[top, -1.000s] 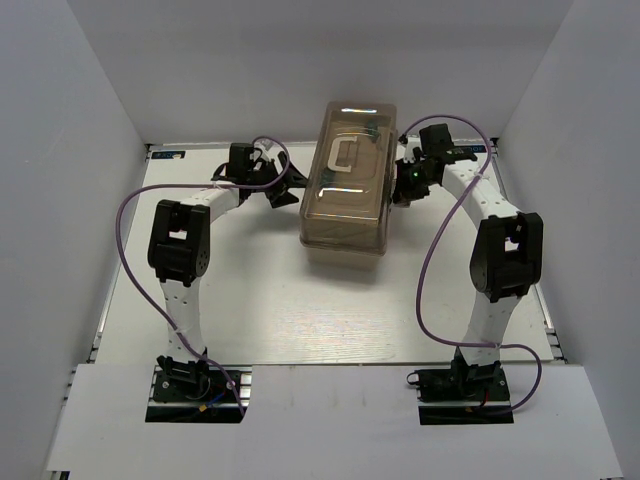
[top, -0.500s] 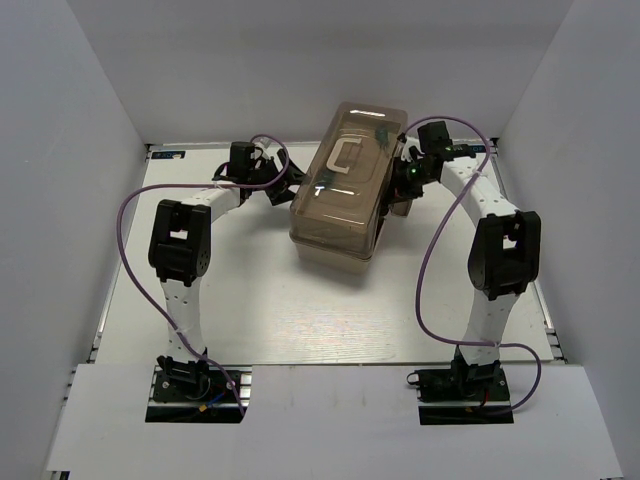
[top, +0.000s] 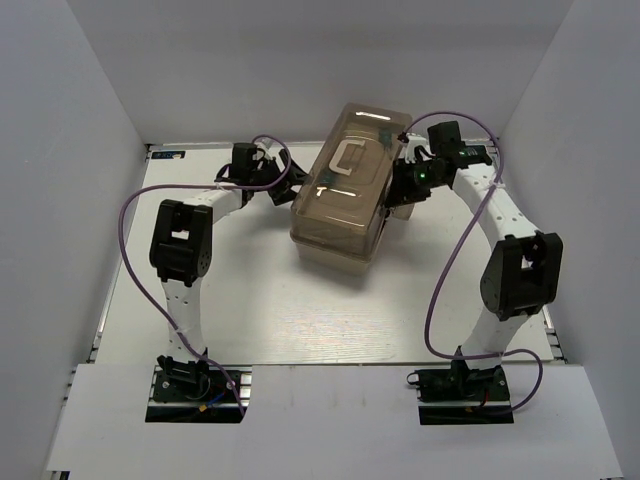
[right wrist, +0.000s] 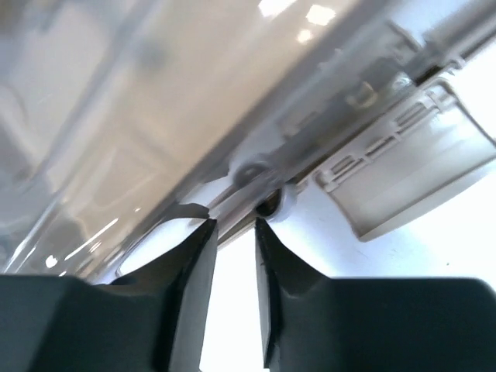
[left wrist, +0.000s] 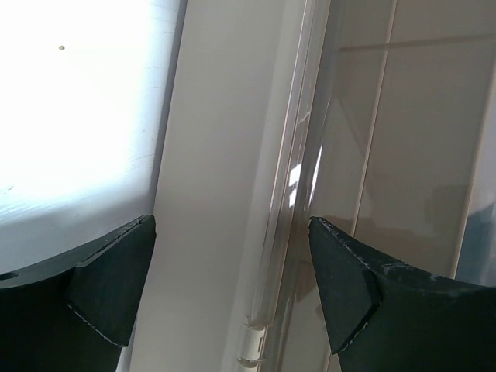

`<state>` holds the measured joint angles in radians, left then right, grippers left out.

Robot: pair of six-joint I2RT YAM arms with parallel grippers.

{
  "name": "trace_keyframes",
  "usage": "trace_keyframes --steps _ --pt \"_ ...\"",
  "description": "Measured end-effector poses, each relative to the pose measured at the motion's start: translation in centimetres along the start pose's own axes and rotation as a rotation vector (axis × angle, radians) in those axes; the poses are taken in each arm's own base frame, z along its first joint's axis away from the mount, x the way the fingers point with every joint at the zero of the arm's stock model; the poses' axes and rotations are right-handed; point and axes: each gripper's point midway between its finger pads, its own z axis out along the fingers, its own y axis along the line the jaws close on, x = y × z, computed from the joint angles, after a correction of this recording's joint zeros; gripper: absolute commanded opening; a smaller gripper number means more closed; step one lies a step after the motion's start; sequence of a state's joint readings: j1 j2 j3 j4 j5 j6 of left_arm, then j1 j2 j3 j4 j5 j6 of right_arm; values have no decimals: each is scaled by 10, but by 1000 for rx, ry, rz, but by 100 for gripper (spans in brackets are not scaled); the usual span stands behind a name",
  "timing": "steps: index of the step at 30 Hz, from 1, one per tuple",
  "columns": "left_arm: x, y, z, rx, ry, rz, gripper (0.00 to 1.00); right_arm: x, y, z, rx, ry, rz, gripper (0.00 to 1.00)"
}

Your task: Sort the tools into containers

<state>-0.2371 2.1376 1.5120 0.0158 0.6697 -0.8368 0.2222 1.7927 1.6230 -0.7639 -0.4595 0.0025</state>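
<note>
1. Top view: the toolbox (top: 340, 205), with its brown lid (top: 350, 180) shut and its pale handle (top: 345, 160) on top, sits skewed at the back middle of the counter (top: 270, 310). The left claw (top: 285, 190) is at its left flank and the right claw (top: 398, 192) at its right.
2. Left wrist: the left claw (left wrist: 229, 287) is spread wide, with the toolbox wall (left wrist: 232, 116) just beyond it.
3. Right wrist: the right claw (right wrist: 232, 232) is slightly apart and grips nothing, its tips under the toolbox edge, near a ribbed beige tab (right wrist: 403, 170).

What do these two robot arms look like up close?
The left arm and right arm are white tubes joined by black housings, each trailing a purple cable. The left gripper and right gripper are black with wedge-shaped fingers; a green light glows by the right wrist.
</note>
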Motion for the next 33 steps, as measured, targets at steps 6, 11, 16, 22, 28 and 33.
trace_keyframes --steps 6,11,16,22,28,33 --pt "2 -3 2 10 -3 5 92 12 7 -4 -39 12 -44 36" --pt "12 2 0 12 13 -10 92 33 4 6 -56 60 -48 28" --pt "19 0 -11 -6 13 -6 92 56 9 6 -96 83 -28 33" --pt "18 -14 -29 -12 -4 21 92 66 6 9 -109 65 18 34" --pt "26 -14 -37 -11 -3 25 92 61 -13 18 -71 41 62 34" --pt "44 0 -40 -31 22 -2 92 57 -20 19 -61 32 94 34"
